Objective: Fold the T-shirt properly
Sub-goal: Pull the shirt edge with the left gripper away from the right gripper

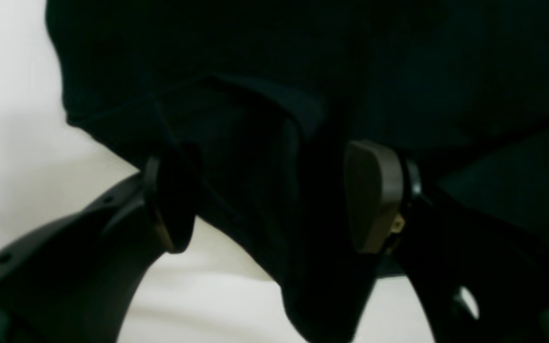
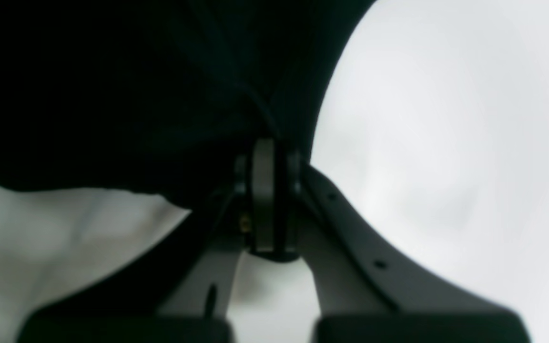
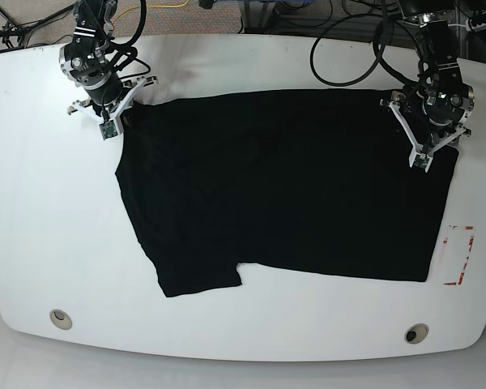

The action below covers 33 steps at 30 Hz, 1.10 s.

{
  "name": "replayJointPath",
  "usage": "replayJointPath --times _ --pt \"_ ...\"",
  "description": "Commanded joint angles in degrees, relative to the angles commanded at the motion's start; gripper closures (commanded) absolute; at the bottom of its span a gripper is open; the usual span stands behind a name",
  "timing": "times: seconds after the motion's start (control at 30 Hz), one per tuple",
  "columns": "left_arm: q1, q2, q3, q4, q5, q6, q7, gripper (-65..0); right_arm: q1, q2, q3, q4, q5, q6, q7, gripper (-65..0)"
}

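Base: tee (image 3: 283,178) spread on white surface (image 3: 65,243), all but its top corners in one shot; wrist cams get parts only. R gripper (image 2: 274,195) clenched on tee edge, clearest in R wrist. L gripper (image 1: 274,200) fingers apart w/ tee folds between, clearest in L wrist.

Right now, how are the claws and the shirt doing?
Right gripper closed on black T-shirt. Left gripper open over it. Shirt spread, not folded small. Nothing blocking.
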Motion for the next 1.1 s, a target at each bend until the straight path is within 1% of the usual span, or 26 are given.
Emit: replayJointPath --times 0.07,0.1,0.2,0.27,0.3,0.43,0.5,0.53,0.63,0.77,1.0,1.1 --pt "-0.1 -0.2 0.0 -0.9 0.0 0.0 0.0 -32.6 0.0 0.0 0.0 0.0 0.0 0.00 0.0 0.0" --pt "-0.2 -0.3 0.0 -1.5 0.0 0.0 0.0 -25.8 0.0 0.0 0.0 0.0 0.0 0.00 0.0 0.0" --pt "-0.2 -0.4 -0.2 -2.5 0.0 0.1 0.0 -10.0 0.0 0.0 0.0 0.0 0.0 0.00 0.0 0.0" --pt "-0.2 -0.4 -0.2 -3.1 0.1 0.1 0.0 -1.1 -0.1 0.0 0.0 0.0 0.0 0.00 0.0 0.0" --pt "-0.2 -0.4 -0.2 -3.2 0.2 0.1 0.0 0.0 -0.1 0.0 0.0 0.0 0.0 0.00 0.0 0.0" --pt "0.3 -0.1 -1.1 -2.8 2.4 0.1 0.0 0.0 -0.1 0.0 0.0 0.0 0.0 0.00 0.0 0.0" --pt "0.2 0.0 -2.7 -1.8 3.3 0.0 0.0 0.0 -0.2 0.0 0.0 0.1 0.0 0.00 0.0 0.0" --pt "0.3 0.1 -4.5 -0.5 3.9 -0.2 0.0 0.0 -0.2 0.0 0.0 0.1 0.0 0.00 0.0 0.0" --pt "0.3 0.2 -6.9 2.5 4.0 -0.2 0.2 0.0 -0.3 0.0 0.0 0.1 0.0 0.00 0.0 0.0" --pt "0.3 0.2 -7.5 5.3 4.0 -0.2 0.4 0.0 -0.4 0.0 0.0 0.1 0.0 0.00 0.0 0.0" --pt "-0.3 -0.3 -7.6 6.7 4.0 -0.2 4.7 0.0 -0.4 0.0 0.1 0.0 0.0 0.00 0.0 0.0" --pt "-0.6 -0.3 -7.6 6.7 4.0 -0.2 4.8 0.0 -0.4 -0.1 0.1 0.0 0.0 0.00 0.0 0.0"
